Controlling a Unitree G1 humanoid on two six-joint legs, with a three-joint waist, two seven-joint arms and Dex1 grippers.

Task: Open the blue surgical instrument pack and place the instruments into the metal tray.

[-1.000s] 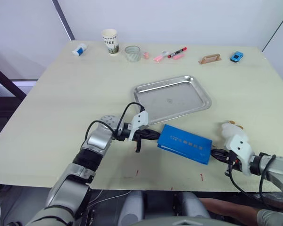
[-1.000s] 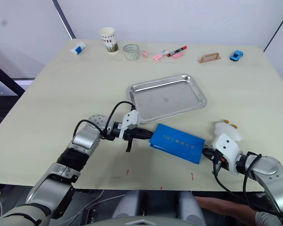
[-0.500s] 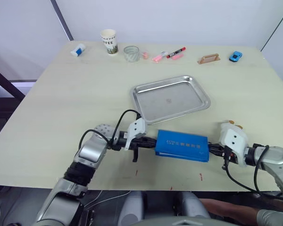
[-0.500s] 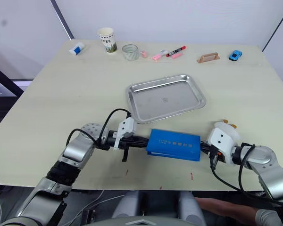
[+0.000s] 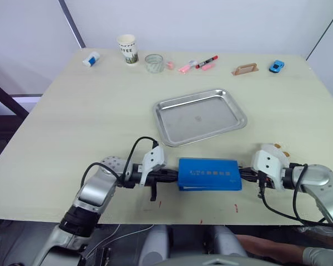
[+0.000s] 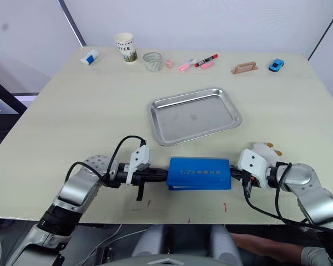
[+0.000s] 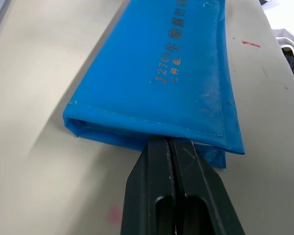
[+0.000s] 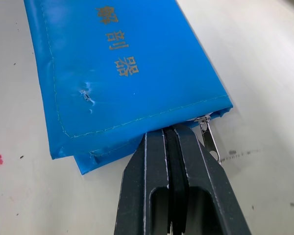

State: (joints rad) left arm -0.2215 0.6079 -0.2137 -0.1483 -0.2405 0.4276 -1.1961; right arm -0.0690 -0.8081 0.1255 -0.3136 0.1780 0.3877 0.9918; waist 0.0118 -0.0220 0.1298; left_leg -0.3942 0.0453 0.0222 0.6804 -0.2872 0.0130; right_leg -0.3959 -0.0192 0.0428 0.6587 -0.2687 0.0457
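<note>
Pack swung from skewed to square with the near table edge, nearer the robot. Blue surgical instrument pack (image 5: 210, 174) is held closed, off the table, just short of the metal tray (image 5: 200, 116) (empty). Left gripper (image 7: 172, 147) and right gripper (image 8: 169, 134) pinched shut on opposite short ends. Step: squaring up the pack; next, open it. Plush toy (image 5: 277, 151) beside right wrist; markers (image 5: 200, 64) well clear.

You've got a bright-blue pack (image 5: 210, 174) with pale lettering, black fingers (image 7: 174, 196) pinched at each end, and a shiny silver tray (image 5: 200, 117) at 12 o'clock.
</note>
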